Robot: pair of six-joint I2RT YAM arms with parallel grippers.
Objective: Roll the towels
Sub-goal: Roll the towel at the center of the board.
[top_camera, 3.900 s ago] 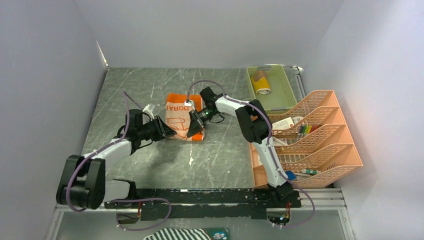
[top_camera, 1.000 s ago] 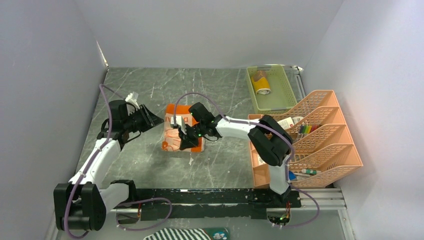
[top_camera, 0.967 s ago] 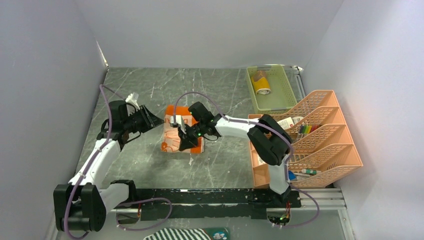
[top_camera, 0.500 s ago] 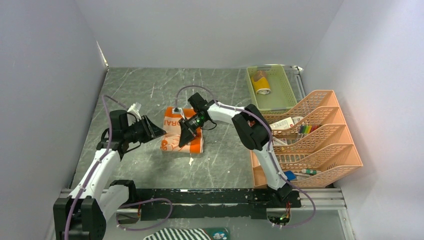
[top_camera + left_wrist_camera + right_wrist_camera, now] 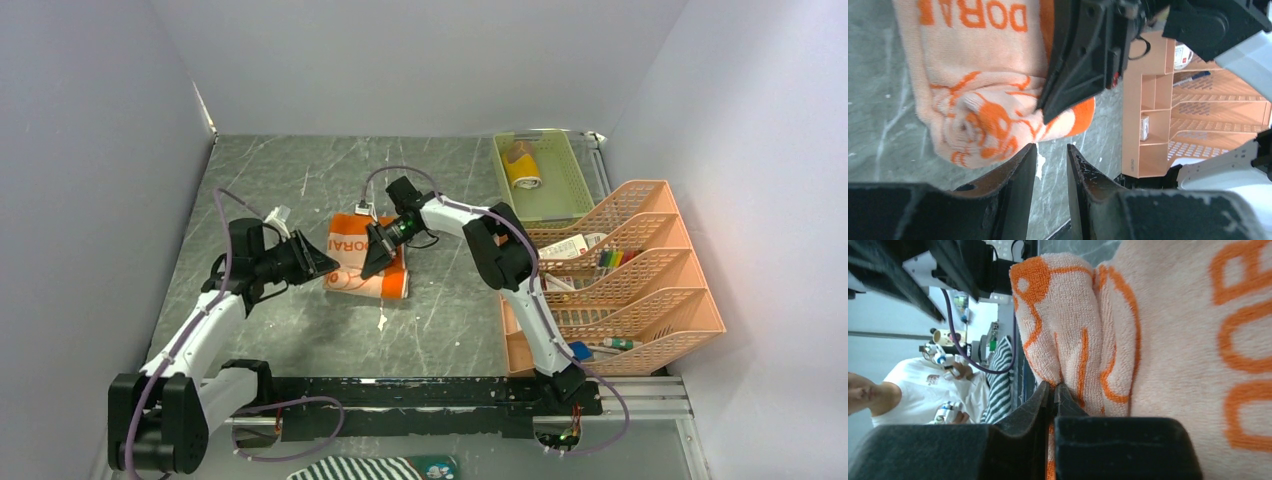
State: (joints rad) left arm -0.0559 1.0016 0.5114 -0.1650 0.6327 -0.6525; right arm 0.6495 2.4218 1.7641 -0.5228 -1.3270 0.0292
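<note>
Orange towel [image 5: 346,247] part-rolled, closed right hand [image 5: 369,271] on it (left hand [image 5: 324,267] beside)

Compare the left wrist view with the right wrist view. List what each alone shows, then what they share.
Left wrist only: the peach rack, and the left end effector close up, its fingers apart with nothing between them. Right wrist only: a person in a white shirt and a striped cloth in the background. Both: the orange-lettered towel, bunched into a roll at one end, with the shut right end effector tip against it.
</note>
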